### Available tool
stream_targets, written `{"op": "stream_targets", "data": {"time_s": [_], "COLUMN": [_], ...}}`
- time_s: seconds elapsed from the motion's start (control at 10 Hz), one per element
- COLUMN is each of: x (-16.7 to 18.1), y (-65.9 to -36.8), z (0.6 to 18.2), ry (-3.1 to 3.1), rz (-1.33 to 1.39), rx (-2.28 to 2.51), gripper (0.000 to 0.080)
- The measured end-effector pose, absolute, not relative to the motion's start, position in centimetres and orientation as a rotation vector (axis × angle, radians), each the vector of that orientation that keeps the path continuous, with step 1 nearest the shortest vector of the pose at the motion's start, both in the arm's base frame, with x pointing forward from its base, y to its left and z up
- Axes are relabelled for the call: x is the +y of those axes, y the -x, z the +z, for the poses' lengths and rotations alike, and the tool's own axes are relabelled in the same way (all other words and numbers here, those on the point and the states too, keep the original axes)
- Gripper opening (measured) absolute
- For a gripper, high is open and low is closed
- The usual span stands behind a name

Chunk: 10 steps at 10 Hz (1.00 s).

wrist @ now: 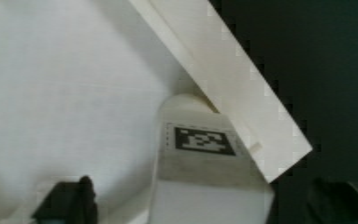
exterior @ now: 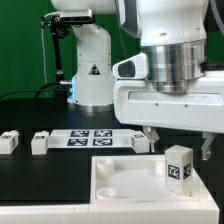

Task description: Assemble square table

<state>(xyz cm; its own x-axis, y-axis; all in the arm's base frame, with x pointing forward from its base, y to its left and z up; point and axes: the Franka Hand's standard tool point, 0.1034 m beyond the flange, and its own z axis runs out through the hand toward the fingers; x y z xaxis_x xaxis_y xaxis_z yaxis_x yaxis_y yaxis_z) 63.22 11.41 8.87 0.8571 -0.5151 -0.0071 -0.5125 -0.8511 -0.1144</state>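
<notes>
The white square tabletop (exterior: 120, 185) lies at the front of the exterior view, its raised rim up. One white leg (exterior: 181, 164) with a tag stands upright on it near its front right corner. My gripper (exterior: 178, 144) hangs just above that leg, open, one finger on each side. In the wrist view the tagged leg (wrist: 202, 150) shows between my two dark fingertips (wrist: 69, 200), apart from both, beside the tabletop's rim (wrist: 220, 70). My gripper (wrist: 202, 206) holds nothing. Three more legs lie on the black table: two (exterior: 9, 141) (exterior: 40, 143) at the left, one (exterior: 139, 143) behind the tabletop.
The marker board (exterior: 92, 137) lies flat behind the tabletop, between the loose legs. The arm's white base (exterior: 92, 70) stands at the back. A white strip (exterior: 40, 212) runs along the front left edge.
</notes>
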Motion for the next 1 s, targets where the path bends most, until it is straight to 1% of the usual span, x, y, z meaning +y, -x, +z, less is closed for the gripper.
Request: {"op": "stream_targets", "data": {"time_s": [0.1, 0.3, 0.5, 0.6, 1.0], "x": [11.34, 11.33, 11.28, 11.28, 11.30], "y": [-63.21, -63.19, -63.08, -63.07, -63.30], "z": [8.81, 8.75, 8.51, 8.46, 8.34], "ry": [2.944, 2.986, 3.054, 3.065, 3.014], "rz": [-0.040, -0.050, -0.070, -0.075, -0.095], "rx": [0.715, 0.521, 0.133, 0.012, -0.667], "gripper": [0.0643, 0.0648, 0.0649, 0.0649, 0.0649]}}
